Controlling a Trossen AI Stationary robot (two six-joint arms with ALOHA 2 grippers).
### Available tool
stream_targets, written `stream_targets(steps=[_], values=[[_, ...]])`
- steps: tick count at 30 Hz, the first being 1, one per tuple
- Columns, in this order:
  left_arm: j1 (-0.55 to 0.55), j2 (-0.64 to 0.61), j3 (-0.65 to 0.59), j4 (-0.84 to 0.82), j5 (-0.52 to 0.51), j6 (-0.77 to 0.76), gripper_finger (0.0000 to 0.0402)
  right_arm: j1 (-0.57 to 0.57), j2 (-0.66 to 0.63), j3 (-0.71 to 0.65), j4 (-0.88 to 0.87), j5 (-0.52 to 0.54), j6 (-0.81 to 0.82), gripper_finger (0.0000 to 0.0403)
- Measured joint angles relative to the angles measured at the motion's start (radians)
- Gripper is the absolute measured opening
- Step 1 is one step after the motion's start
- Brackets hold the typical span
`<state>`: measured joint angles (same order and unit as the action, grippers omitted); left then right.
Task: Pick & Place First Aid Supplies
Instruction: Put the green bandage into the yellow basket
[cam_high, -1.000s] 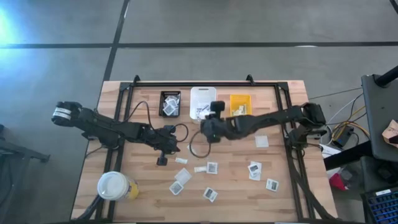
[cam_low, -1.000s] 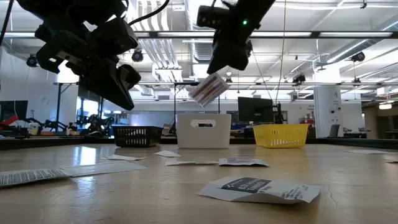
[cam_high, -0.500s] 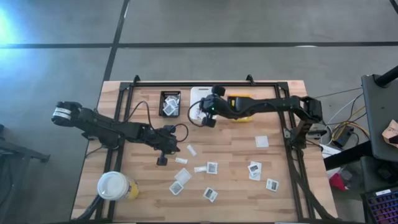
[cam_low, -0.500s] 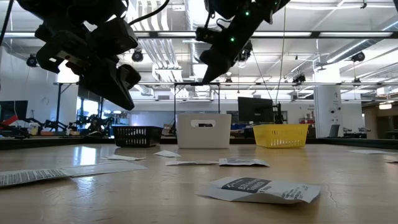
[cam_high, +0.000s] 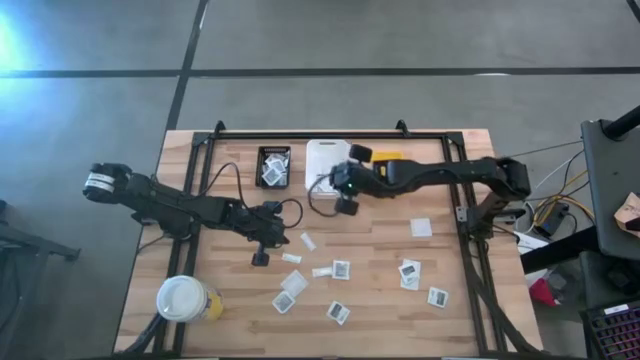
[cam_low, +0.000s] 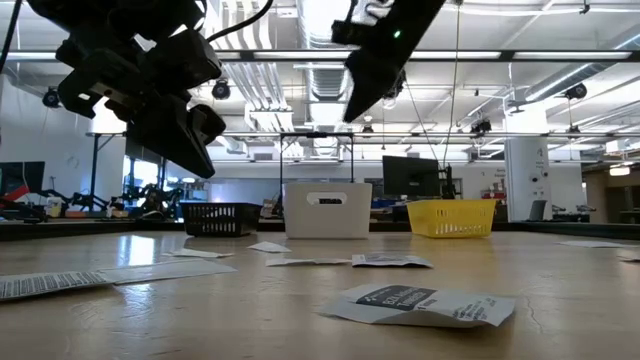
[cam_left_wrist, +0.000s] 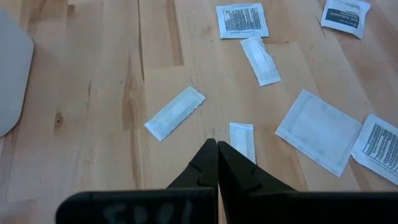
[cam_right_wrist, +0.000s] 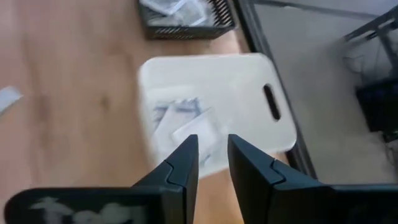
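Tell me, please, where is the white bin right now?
In the high view, the white bin sits at the table's far edge, between the black bin and yellow bin.

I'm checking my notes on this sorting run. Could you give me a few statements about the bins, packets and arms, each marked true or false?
1. The right tool is open over the white bin. True.
2. The left tool is holding a packet. False: it is shut with nothing in it, above the table.
3. The black bin holds packets. True.
4. The cup stands between the bins. False: it stands at the near left corner.
5. Packets lie loose on the table. True.
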<state>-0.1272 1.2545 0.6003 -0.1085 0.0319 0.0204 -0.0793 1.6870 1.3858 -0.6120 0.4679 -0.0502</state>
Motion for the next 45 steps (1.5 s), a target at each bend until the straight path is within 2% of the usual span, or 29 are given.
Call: stream_targets(steps=[9,14,21,32,38,45], values=[[0.000,0.000,0.000,0.003,0.003,0.008,0.0003,0.199,-0.084,-0.019,-0.202,0.002,0.156,0.0061],[0.000,0.000,0.000,0.023,0.003,0.009,0.0003,0.306,-0.092,-0.068,-0.194,0.003,0.226,0.0047],[0.000,0.001,0.000,0.090,-0.014,0.011,0.0002,0.388,-0.049,-0.176,0.014,0.002,0.227,0.0043],[0.001,0.046,-0.001,0.156,-0.039,0.042,0.0000,0.401,0.020,-0.255,0.306,-0.062,0.216,0.0025],[0.001,0.142,0.001,0.248,-0.068,0.059,0.0000,0.400,0.030,-0.290,0.452,-0.062,0.200,0.0018],[0.002,0.266,0.003,0.371,-0.140,0.064,0.0000,0.388,0.036,-0.344,0.584,-0.129,0.170,0.0018]])
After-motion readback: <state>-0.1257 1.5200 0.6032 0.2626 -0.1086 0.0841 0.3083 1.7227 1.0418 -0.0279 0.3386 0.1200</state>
